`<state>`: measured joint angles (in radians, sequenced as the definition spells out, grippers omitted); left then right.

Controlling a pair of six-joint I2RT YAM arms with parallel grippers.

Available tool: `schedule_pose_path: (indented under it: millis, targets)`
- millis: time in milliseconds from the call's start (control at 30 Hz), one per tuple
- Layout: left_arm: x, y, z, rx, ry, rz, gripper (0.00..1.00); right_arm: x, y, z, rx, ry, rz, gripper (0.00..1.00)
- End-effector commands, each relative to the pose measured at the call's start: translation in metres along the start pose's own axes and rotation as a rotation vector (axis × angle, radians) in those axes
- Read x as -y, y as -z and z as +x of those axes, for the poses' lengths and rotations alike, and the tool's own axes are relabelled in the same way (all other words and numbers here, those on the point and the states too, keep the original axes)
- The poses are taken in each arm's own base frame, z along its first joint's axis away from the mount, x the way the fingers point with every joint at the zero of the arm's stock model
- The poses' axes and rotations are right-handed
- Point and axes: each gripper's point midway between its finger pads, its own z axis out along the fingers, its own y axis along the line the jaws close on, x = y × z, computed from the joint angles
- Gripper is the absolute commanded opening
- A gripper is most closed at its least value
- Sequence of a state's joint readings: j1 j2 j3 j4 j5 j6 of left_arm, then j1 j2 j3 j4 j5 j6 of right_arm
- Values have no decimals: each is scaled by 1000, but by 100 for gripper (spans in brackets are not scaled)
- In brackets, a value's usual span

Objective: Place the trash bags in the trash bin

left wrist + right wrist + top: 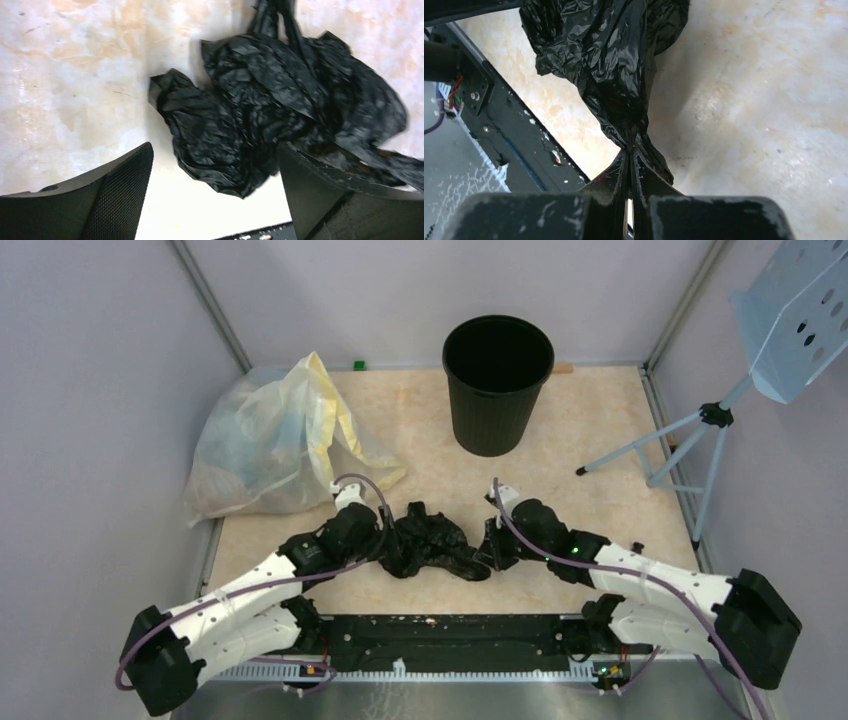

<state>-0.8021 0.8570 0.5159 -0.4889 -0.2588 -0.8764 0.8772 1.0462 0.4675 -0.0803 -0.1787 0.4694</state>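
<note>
The black trash bag (432,542) lies crumpled on the table between my two grippers, near the front edge. My right gripper (494,537) is shut on the bag's right end; in the right wrist view the bag (609,60) is pinched between the closed fingers (630,150). My left gripper (385,535) is open at the bag's left end; in the left wrist view the bag (280,105) lies between and ahead of the spread fingers (125,180). The round black trash bin (497,383) stands upright at the back, its mouth open.
A big translucent pale-yellow bag (270,440) with stuff inside sits at the back left. A light-blue stand on a tripod (700,430) is at the right. A black rail (450,630) runs along the front edge.
</note>
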Motion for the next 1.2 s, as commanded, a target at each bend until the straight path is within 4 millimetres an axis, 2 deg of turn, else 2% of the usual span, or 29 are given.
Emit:
schedule_pose_path:
  millis: [0, 67, 100, 167, 300, 400, 567, 767, 867, 1033, 1100, 1167]
  targets:
    - [-12, -19, -5, 15, 66, -24, 99, 3, 21, -17, 103, -26, 57, 0]
    - [-19, -31, -5, -3, 110, -10, 98, 6, 29, -16, 116, -42, 78, 0]
    - [-21, -37, -5, -9, 134, 6, 95, 8, 33, -16, 123, -53, 89, 0]
    - [-31, -47, -3, -21, 170, -2, 79, 16, 41, -17, 137, -90, 147, 0]
    - [-53, -53, -3, 2, 201, -68, 41, 58, 77, -19, 211, -225, 430, 0]
    - [-66, -53, -5, 31, 221, -91, 22, 75, 107, -28, 330, -325, 538, 0]
    - [-83, -46, -10, 74, 265, -125, 15, 91, 154, -42, 549, -497, 619, 0]
    - [-113, -26, -22, 198, 377, -239, 7, 111, 195, -40, 688, -618, 740, 0]
    - [-117, -17, -36, 285, 434, -243, 6, 116, 212, -45, 745, -640, 776, 0]
    - [-107, -8, -63, 404, 469, -176, 1, 112, 233, -61, 803, -584, 782, 0]
    - [-90, -4, -81, 448, 403, -87, 4, 101, 227, -73, 777, -477, 727, 0]
    - [-62, -1, -98, 470, 304, 41, 11, 81, 208, -84, 725, -359, 608, 0]
